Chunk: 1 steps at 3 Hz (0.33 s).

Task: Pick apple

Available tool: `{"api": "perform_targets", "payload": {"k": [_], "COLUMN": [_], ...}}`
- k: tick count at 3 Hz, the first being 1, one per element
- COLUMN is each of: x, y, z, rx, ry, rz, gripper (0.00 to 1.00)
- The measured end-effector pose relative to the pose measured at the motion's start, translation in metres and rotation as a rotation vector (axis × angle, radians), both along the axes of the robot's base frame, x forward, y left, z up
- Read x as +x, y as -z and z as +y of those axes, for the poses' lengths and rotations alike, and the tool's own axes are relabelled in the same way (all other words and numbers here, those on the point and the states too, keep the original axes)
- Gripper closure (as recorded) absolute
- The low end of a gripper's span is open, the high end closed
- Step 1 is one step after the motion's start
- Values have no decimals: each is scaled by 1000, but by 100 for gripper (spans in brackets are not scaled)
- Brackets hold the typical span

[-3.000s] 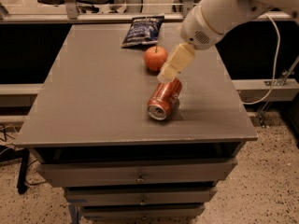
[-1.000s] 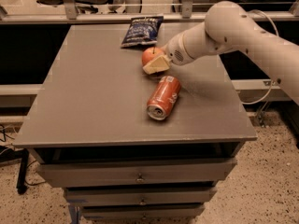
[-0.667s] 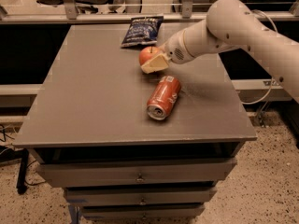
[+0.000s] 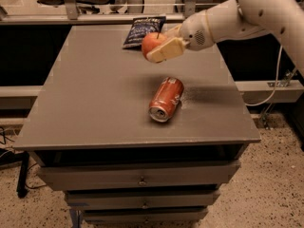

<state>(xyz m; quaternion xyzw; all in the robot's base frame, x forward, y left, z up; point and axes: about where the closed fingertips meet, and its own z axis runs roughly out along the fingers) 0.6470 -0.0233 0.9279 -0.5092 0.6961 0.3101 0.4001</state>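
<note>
The apple [image 4: 151, 43] is small, round and red-orange with a thin dark stem. It sits between the cream fingers [image 4: 164, 50] of my gripper [image 4: 160, 44], lifted off the grey table [image 4: 95, 94] near its far side. The gripper is shut on the apple, with the white arm reaching in from the upper right. A red-orange soda can [image 4: 166, 99] lies on its side on the table, below and in front of the gripper, apart from it.
A dark blue snack bag [image 4: 142, 30] lies at the table's far edge, just behind the apple. The table stands on a drawer unit [image 4: 137, 179]. A cable hangs at the right, and chair legs stand behind the table.
The gripper has closed on the apple and lifted it off the table, moving toward the far side. The can and the bag have not moved.
</note>
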Motion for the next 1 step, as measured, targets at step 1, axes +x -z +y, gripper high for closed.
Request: {"api": "perform_targets", "payload": {"k": [1], "x": [-11], "y": [-11], "z": [0], "rx": [8], "ry": [-44], "rz": [11], "gripper": [100]}}
